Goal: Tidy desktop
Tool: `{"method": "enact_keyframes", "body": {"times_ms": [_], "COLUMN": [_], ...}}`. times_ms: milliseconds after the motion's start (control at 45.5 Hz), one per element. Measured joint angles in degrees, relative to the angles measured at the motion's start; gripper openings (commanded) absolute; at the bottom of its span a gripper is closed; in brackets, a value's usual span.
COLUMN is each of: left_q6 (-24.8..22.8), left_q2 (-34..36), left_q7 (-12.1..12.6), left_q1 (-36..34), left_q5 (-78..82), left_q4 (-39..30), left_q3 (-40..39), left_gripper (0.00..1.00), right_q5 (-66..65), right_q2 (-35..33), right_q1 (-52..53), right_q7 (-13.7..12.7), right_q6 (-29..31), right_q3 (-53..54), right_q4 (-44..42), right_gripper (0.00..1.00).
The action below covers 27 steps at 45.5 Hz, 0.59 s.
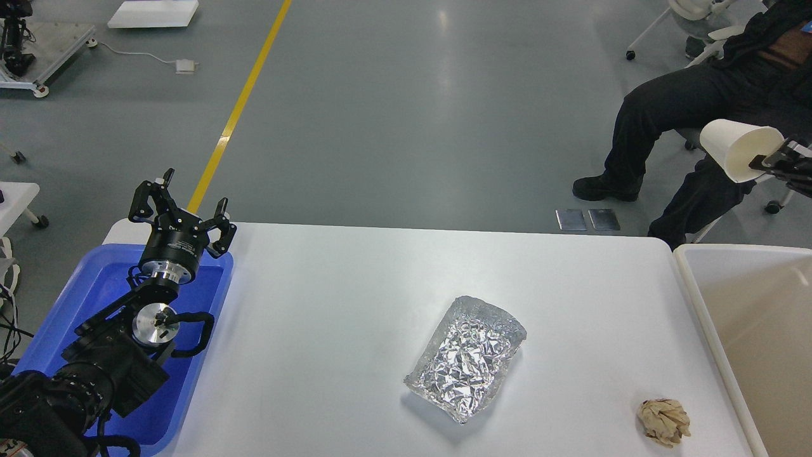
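Note:
The white desktop (330, 330) fills the lower middle of the head view. On it lie a crumpled silver foil pouch (466, 357) right of centre and a crumpled brown paper ball (663, 421) near the front right. My left gripper (181, 206) is open and empty, raised over the far end of the blue tray (209, 330). My right gripper (771, 162) is at the right edge, high above the bin, shut on the rim of a white paper cup (739, 148) held on its side.
A beige white-rimmed bin (704, 317) stands at the desktop's right end. A seated person in dark clothes (672, 114) is beyond the far right corner. Grey floor with a yellow line (241, 108) lies behind.

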Motion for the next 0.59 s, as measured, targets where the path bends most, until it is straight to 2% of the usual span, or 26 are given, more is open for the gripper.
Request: {"method": "enact_keyframes", "body": {"times_ms": [198, 594], "left_q6": [0.0, 0.0], "left_q2": [0.0, 0.0], "left_q7": [0.0, 0.0], "left_q1": [0.0, 0.0], "left_q5": [0.0, 0.0], "left_q4": [0.0, 0.0], "left_q3": [0.0, 0.0], "left_gripper": [1.00, 1.00], "right_q5": [5.7, 25.0], "right_q2": [-1.4, -1.9], "right_q1": [-0.1, -7.7], "right_q7": [-2.2, -10.9], "right_q6": [0.9, -1.1], "right_q3": [0.0, 0.2], "right_q4": [-4.1, -12.1], "right_gripper": [0.00, 0.00]}}
